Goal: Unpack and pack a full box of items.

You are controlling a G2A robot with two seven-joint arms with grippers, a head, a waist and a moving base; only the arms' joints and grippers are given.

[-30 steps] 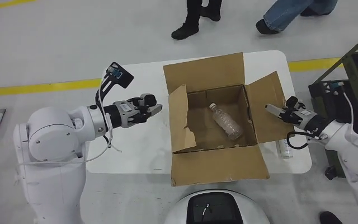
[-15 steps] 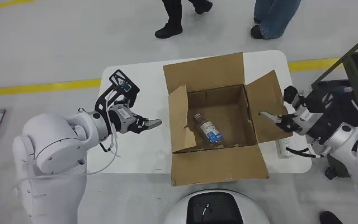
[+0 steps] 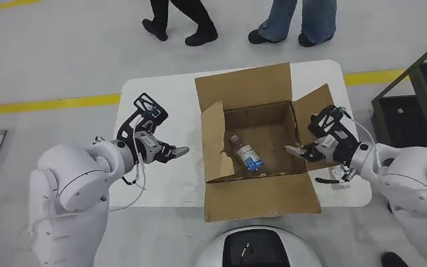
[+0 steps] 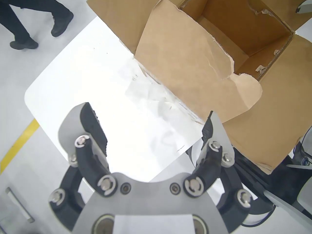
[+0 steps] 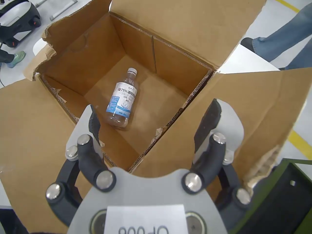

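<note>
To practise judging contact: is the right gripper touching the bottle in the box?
Apart. Top view shows bare floor of the box between the right gripper and the bottle.

Box (image 4: 243,25) floor, from the left wrist, partly hidden behind its torn upright flap (image 4: 190,74).

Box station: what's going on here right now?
An open cardboard box sits on the white table, with one clear labelled bottle lying on its floor. The right gripper, open, hangs over the box's edge, aimed towards the bottle. The left gripper, open too, hovers over the table beside the box. Neither holds anything.
</note>
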